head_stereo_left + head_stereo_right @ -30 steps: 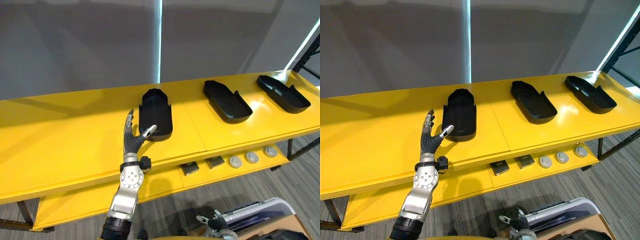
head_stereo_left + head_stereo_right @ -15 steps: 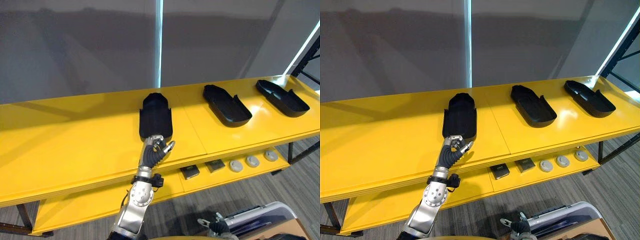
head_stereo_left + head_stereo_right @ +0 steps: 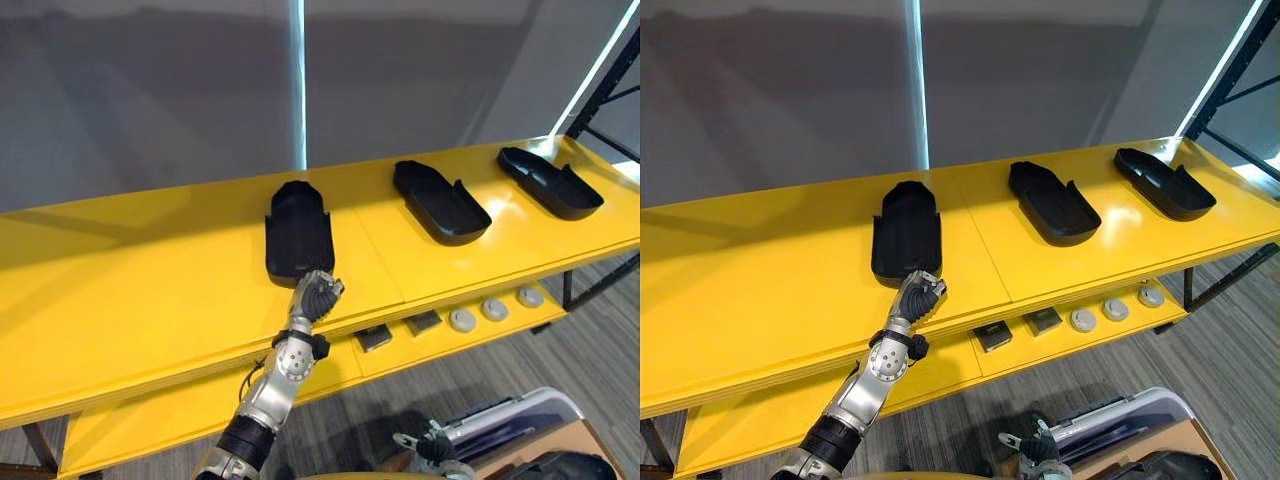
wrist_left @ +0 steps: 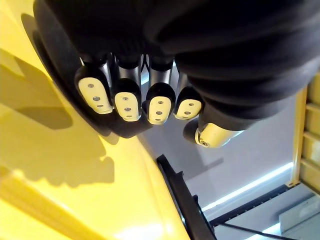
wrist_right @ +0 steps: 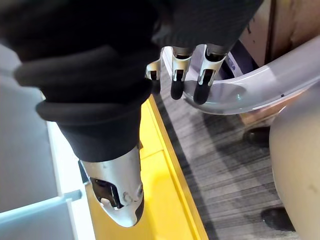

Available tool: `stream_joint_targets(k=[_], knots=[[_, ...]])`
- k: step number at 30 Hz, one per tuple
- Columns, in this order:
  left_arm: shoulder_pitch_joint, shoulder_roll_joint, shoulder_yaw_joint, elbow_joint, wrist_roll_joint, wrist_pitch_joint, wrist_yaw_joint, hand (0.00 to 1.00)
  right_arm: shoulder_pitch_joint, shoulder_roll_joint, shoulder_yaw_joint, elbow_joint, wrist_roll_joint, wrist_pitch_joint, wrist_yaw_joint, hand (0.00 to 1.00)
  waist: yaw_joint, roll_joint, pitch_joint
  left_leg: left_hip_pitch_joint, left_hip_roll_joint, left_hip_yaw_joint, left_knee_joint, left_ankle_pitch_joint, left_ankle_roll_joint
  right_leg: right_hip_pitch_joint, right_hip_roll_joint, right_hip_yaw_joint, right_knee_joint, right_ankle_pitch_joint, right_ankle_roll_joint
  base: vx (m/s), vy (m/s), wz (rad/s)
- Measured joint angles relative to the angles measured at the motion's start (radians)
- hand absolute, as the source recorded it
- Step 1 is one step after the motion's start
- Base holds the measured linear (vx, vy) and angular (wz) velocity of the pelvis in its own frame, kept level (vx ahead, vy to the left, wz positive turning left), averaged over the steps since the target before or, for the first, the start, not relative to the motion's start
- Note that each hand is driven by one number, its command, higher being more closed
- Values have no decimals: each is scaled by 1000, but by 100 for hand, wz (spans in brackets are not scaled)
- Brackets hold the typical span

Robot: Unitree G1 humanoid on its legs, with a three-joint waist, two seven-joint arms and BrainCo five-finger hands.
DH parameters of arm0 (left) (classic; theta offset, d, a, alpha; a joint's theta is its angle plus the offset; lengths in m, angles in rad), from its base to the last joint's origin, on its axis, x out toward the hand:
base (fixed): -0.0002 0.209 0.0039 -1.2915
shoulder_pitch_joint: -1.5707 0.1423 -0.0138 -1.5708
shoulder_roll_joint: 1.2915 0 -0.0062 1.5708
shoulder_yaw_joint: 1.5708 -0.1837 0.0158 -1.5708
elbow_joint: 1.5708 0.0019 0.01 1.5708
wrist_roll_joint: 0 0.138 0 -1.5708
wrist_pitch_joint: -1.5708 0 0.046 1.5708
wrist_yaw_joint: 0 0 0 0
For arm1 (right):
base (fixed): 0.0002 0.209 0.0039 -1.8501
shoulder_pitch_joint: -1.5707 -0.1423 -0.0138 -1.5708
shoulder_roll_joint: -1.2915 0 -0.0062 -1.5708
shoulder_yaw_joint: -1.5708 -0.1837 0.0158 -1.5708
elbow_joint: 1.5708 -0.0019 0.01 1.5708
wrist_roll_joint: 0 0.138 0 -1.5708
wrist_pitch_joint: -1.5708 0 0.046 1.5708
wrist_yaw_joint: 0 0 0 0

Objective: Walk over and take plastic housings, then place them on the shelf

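Note:
Three black plastic housings lie on the yellow shelf top: a left one, a middle one and a right one. My left hand sits at the near end of the left housing with its fingers curled into a fist. Nothing shows between them, and the housing's dark edge lies just behind them. My right hand hangs low over the floor with bent fingers and holds nothing.
A lower yellow shelf carries small dark blocks and round grey discs. A grey-white bin stands on the carpet at the lower right, close to my right hand. A dark rack post rises at the far right.
My left hand went from open beside the left housing's near end to a fist just in front of it. The whole picture has shifted a little.

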Motion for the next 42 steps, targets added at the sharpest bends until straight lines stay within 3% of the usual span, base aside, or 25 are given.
stream_joint_targets(k=[8,13,25,30,33,36,39,42], knots=[[-45,16,30,48,7,5,13,100,-17,-1,0,0,0,0,0,0,-6,1,14,-8,1,24,-1,-1,-1,-20,2,28,-1,6,4,-46,1,-10],[-107,36,39,95,7,14,27,100,-25,-1,0,-1,0,-3,0,0,-28,-3,28,-9,0,26,-1,-4,-5,-28,0,30,-2,7,7,-44,0,-2],[-120,41,37,90,-16,3,27,100,-23,-1,-1,0,0,-2,-1,0,-30,1,32,-11,-3,18,0,-3,-2,-22,-2,24,0,9,4,-1,0,0],[-84,62,36,-101,-55,-6,23,100,-24,-2,0,3,0,-2,-1,0,-29,9,37,-14,-11,-16,0,-1,1,-13,-8,-3,0,7,6,-23,1,16],[-30,101,43,-316,-93,-50,22,100,-26,-5,0,14,0,-2,-1,0,-26,14,40,-13,-15,-33,1,1,4,-3,-14,-21,0,5,8,-21,5,18],[46,113,157,-573,-149,-104,21,100,-44,-15,0,49,0,1,-1,0,-16,18,42,-13,-19,-50,1,2,5,4,-18,-29,1,3,9,-21,9,17],[98,113,295,-698,-216,-142,30,100,-44,-21,0,63,0,4,0,0,11,19,43,-5,-20,-64,1,2,5,9,-19,-39,21,-11,11,-18,-1,17],[205,98,538,-770,-316,-185,79,100,-45,-23,-2,84,-2,5,0,0,35,19,43,8,-22,-106,1,1,4,26,-24,-80,64,-49,8,-25,-19,43]])
